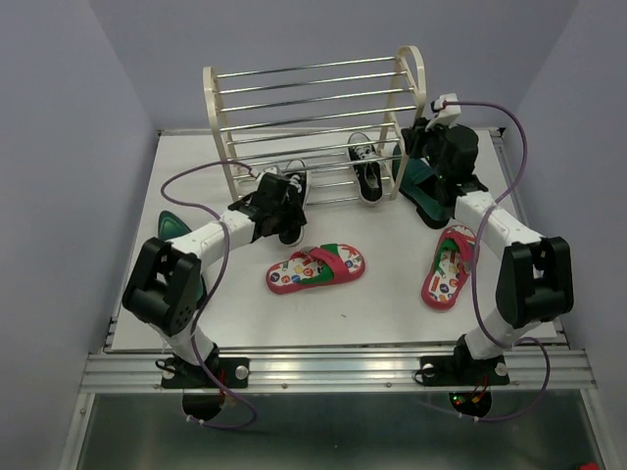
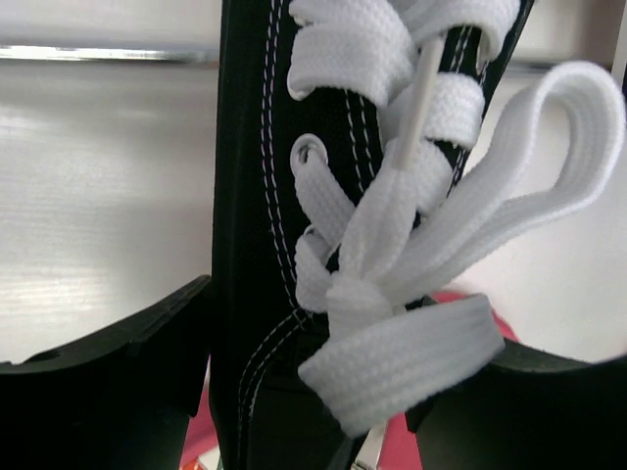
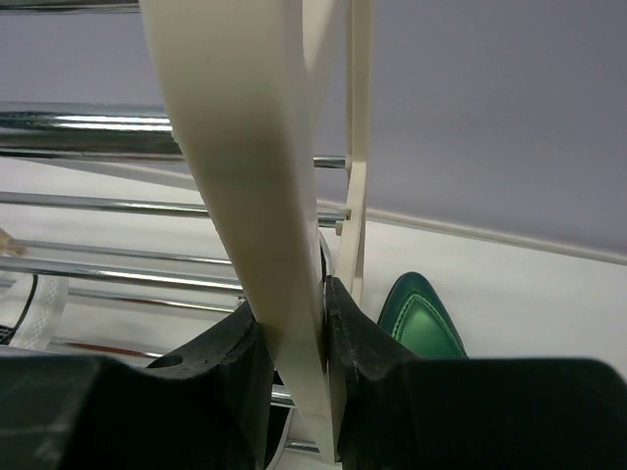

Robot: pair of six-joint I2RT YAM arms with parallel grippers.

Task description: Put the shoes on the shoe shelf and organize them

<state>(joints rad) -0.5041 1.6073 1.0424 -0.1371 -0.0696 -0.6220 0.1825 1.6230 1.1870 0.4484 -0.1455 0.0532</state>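
The cream-white shoe shelf (image 1: 416,73) stands at the back of the table. My left gripper (image 1: 279,211) is shut on a black sneaker (image 1: 297,184) in front of the shelf's lowest rods. The left wrist view shows this sneaker (image 2: 255,245) and its white laces between the jaws of the left gripper (image 2: 304,392). The second sneaker (image 1: 367,168) lies on a low tier. My right gripper (image 1: 413,147) is shut on the shelf's right side panel (image 3: 245,147). In the right wrist view the right gripper (image 3: 294,343) has both jaws pressed on that panel.
Two red flip-flops (image 1: 315,267) (image 1: 449,266) lie on the table's front half. One green sandal lies by the shelf's right panel and also shows in the right wrist view (image 3: 421,318). Another green sandal lies at the left edge behind my left arm.
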